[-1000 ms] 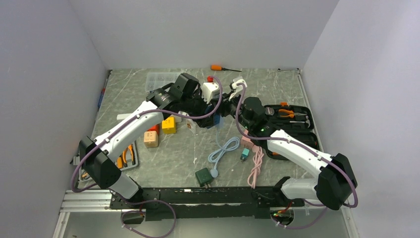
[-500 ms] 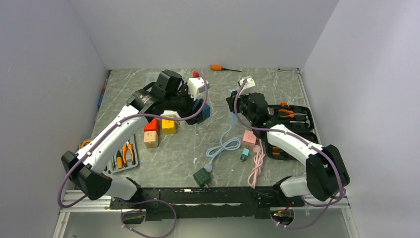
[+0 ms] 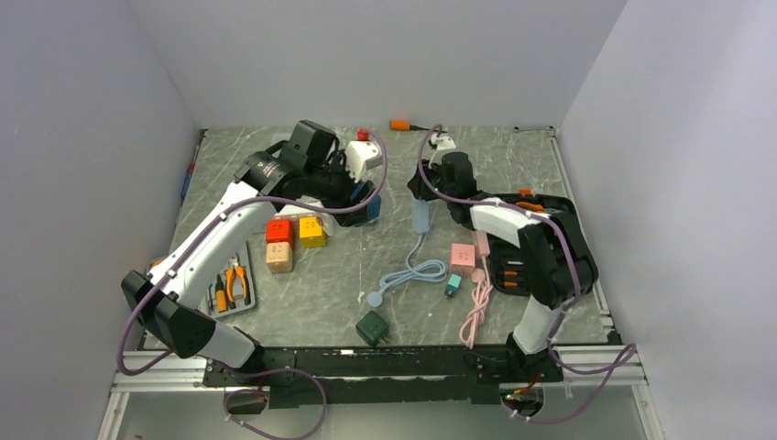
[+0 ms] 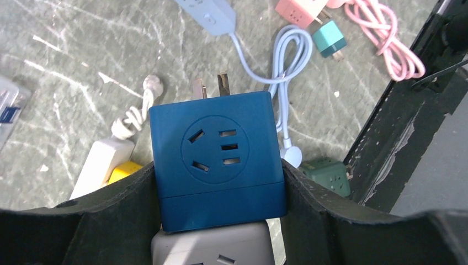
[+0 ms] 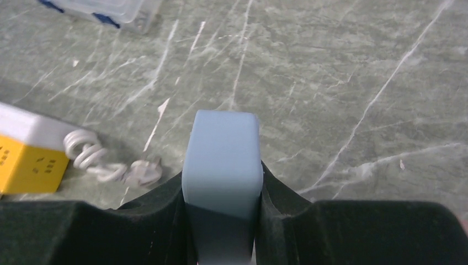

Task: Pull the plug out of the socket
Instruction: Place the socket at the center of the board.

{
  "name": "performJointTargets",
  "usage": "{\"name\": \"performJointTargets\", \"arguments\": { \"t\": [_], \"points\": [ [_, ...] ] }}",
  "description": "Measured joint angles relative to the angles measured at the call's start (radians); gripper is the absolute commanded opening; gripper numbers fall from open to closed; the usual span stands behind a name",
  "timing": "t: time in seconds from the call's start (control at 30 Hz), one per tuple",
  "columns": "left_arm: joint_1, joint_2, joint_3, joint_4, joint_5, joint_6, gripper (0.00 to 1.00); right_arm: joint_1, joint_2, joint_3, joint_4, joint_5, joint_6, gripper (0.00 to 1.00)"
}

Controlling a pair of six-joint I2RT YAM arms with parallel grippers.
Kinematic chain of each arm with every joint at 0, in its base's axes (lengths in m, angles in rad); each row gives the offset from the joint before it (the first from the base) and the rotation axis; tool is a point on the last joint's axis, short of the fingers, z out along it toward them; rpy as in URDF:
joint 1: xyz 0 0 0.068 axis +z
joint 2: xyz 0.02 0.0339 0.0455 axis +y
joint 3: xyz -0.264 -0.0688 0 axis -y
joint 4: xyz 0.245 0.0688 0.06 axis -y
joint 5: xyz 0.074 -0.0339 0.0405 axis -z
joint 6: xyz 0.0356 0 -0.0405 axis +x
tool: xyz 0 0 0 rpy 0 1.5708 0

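At the bottom centre of the overhead view, a dark green adapter cube (image 3: 373,325) sits on the marbled tabletop (image 3: 339,270). A coiled pink cable (image 3: 475,312) lies to its right. Just above them a pale blue cable (image 3: 417,273) loops at mid-frame, near a pink cube (image 3: 463,254) and a small teal adapter (image 3: 453,286). At left centre lie a tool tray (image 3: 229,291), a beige cube (image 3: 279,258), a red cube (image 3: 279,230) and a yellow cube (image 3: 311,231). A black tool case (image 3: 541,247) fills the right centre.

Farther up, the left pincer (image 4: 218,176) stands fairly wide, its fingers pressed against opposite sides of the dark blue plug cube (image 4: 215,144). The cube's outlet face is turned to the wrist camera and its metal prongs (image 4: 215,85) show at its upper edge. A grey-white block (image 4: 215,245) touches its lower side.

The right pincer (image 5: 222,187), partly closed, clamps the pale blue socket (image 5: 222,149), and the pale blue cable runs down the frame from it. In the overhead view the socket is just right of centre and the plug cube just left of it, with bare tabletop between them.

Near the top edge lies an orange screwdriver (image 3: 403,125).
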Motion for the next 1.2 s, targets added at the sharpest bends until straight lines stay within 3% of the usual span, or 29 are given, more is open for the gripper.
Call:
{"name": "performJointTargets", "arguments": {
  "t": [0.27,0.6,0.83,1.1,1.2],
  "points": [
    [0.045,-0.003,-0.009,-0.089,0.016,0.104,0.00,-0.040,0.240,0.287,-0.169,0.011,0.041,0.47],
    [0.046,-0.023,-0.130,-0.097,0.075,0.174,0.00,-0.055,0.297,0.359,-0.241,0.059,0.056,0.92],
    [0.047,-0.072,-0.169,-0.086,0.160,0.209,0.00,-0.055,0.180,0.294,-0.228,0.079,0.056,0.97],
    [0.047,-0.101,-0.269,-0.084,0.214,0.290,0.00,-0.046,-0.267,0.009,-0.131,-0.065,0.079,0.97],
    [0.047,-0.107,-0.330,-0.076,0.211,0.298,0.00,0.014,-0.395,-0.104,-0.128,-0.071,0.082,0.97]
  ]
}}
